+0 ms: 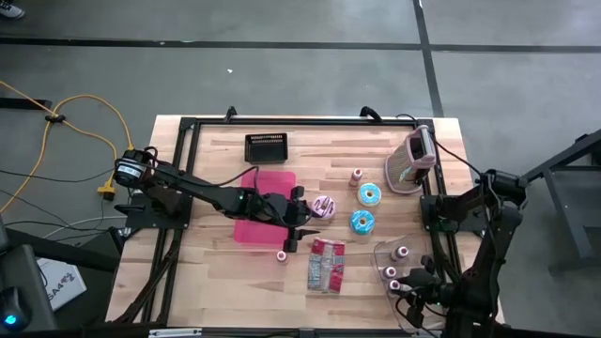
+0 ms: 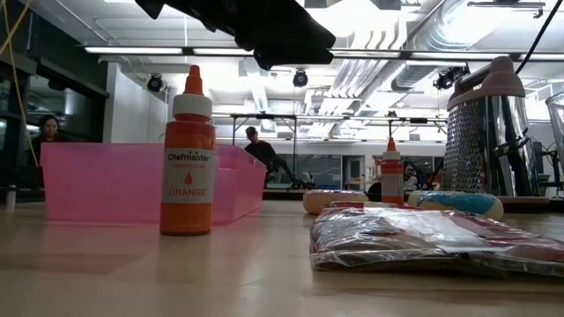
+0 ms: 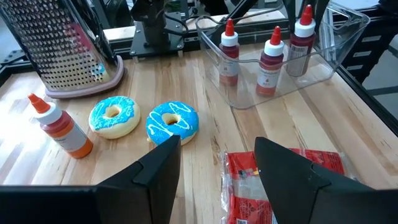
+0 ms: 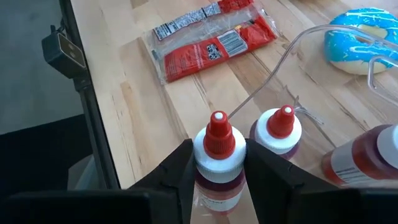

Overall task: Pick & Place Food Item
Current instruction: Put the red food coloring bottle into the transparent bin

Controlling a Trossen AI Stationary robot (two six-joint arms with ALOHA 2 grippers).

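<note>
My left jaws (image 3: 217, 168) are spread; right jaws (image 4: 217, 165) pinch a bottle (image 4: 217, 155). Donut (image 3: 172, 121) looks soft; grab its sides gently.

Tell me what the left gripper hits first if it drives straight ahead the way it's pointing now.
Most likely the clear tray with the bottles, ahead of the left gripper. The nearer blue-iced donut sits slightly to one side, close to one jaw; depth is hard to judge, so it could be clipped instead.

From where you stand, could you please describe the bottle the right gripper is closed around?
Find the clear tray at the table's right front corner. Three bottles stand inside; the red-capped bottle sits between the right gripper fingers, unlike its free neighbours.
</note>
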